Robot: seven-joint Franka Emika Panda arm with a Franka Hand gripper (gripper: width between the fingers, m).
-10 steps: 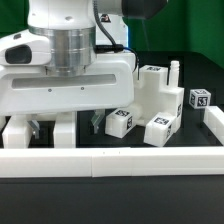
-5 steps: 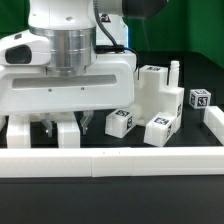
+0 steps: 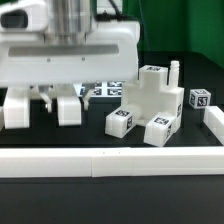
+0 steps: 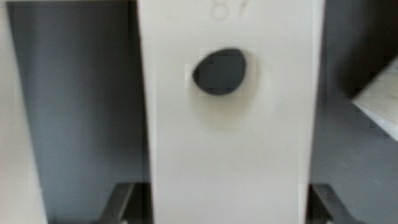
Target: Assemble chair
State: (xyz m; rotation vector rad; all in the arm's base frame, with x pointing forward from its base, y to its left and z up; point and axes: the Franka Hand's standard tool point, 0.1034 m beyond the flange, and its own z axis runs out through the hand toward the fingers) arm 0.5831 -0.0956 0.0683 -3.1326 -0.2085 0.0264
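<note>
White plastic rail [image 3: 100, 160] lies across the near edge of the black table [image 3: 95, 138], and a second rail [image 3: 213, 122] runs back along the exterior view's right. Just beyond the near rail, on the exterior view's left, the gripper [image 4: 222, 203] hangs below its broad white gripper body [image 3: 65, 60], which fills much of that side. Its jaws stand narrow, closed on one piece of the chair [image 4: 222, 150] — a flat white slab [image 4: 222, 120] with a dark oval hole [image 4: 217, 72] through it. In the wrist view the slab runs straight out between the two dark fingers [image 4: 121, 203], one against each long edge. Below the gripper body in the exterior view two white blocks [image 3: 18, 110] show side by side, with dark table visible under them. Whether they belong to the slab I cannot tell from that angle.

The other chair pieces sit on the table to the exterior view's right, apart from the gripper. A stepped blocky part [image 3: 148, 95] carries black-and-white tags [image 3: 120, 122] on its low near faces and on its top. A thin upright post [image 3: 172, 70] rises from its right shoulder, and a small tagged cube [image 3: 200, 100] sits beside the second rail. Farther back — under the gripper body's edge — more tags show, but what carries them is mostly hidden. A green backdrop [image 3: 200, 30] closes the far side.
</note>
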